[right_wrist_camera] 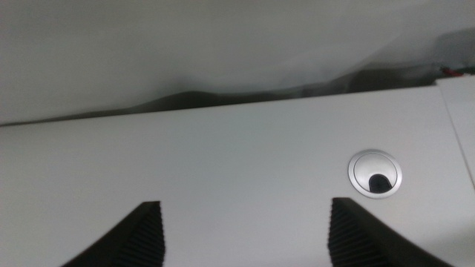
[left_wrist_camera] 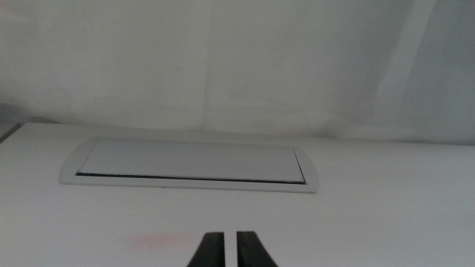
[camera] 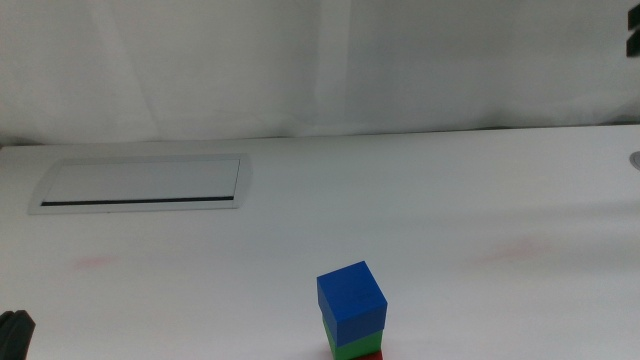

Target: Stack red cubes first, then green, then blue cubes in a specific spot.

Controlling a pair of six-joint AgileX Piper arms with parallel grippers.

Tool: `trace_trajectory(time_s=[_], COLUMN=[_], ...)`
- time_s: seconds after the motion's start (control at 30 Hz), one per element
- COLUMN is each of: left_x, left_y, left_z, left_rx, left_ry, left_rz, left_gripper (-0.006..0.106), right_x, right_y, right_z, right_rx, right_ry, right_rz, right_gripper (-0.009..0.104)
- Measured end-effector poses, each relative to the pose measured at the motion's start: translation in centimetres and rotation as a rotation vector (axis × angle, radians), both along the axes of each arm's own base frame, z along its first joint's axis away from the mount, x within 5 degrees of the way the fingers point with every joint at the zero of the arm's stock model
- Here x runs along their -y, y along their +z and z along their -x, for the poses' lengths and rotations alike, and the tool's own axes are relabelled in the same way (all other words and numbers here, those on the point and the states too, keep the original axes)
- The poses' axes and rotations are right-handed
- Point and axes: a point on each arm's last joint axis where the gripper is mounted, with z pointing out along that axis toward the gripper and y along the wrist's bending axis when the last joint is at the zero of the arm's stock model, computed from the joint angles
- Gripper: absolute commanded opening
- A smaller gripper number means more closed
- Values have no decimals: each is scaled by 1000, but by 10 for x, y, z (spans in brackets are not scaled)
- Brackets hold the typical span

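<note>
A stack of three cubes stands near the front edge of the table in the middle view. The blue cube [camera: 351, 297] is on top, the green cube [camera: 355, 346] under it, and a sliver of the red cube [camera: 374, 355] shows at the picture's bottom edge. No gripper touches the stack. My left gripper [left_wrist_camera: 231, 248] waits at the table's front left with its jaws nearly together and nothing between them; a dark bit of it [camera: 14, 332] shows in the middle view. My right gripper [right_wrist_camera: 241, 233] is in motion off to the right, jaws wide apart and empty.
A flat grey cable hatch [camera: 140, 184] lies in the table's back left, also in the left wrist view [left_wrist_camera: 189, 165]. A round silver cable grommet [right_wrist_camera: 375, 173] sits in the table at the right. White cloth hangs behind the table.
</note>
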Motion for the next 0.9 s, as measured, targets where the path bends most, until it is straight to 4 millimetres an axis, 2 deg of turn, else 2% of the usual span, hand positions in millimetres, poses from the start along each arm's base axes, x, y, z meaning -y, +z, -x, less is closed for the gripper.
trace_trajectory(time_s=[0.1, 0.17, 0.23, 0.3, 0.33, 0.47, 0.7, 0.73, 0.9], left_x=[0, 0, 0, 0, 0, 0, 0, 0, 0], left_y=[0, 0, 0, 0, 0, 0, 0, 0, 0], left_z=[0, 0, 0, 0, 0, 0, 0, 0, 0], left_rx=[0, 0, 0, 0, 0, 0, 0, 0, 0], left_ry=[0, 0, 0, 0, 0, 0, 0, 0, 0], left_rz=[0, 0, 0, 0, 0, 0, 0, 0, 0], left_gripper=[-3, -3, -3, -3, -3, -3, -3, -3, -3], right_x=[0, 0, 0, -1, -2, -5, -12, -14, -20], right_y=[-13, -21, -29, -36, -32, -23, -4, 0, 5], right_z=[13, 25, 41, 63, 86, 134, 231, 259, 307], right_rx=[20, 50, 79, 114, 178, 312, 537, 585, 665], right_ry=[-3, -8, -17, -26, -34, -40, -23, -20, -5], right_rz=[3, 11, 14, 20, 24, 44, 84, 80, 56], right_gripper=[44, 25, -2, -3, -3, -3, -3, -3, -3])
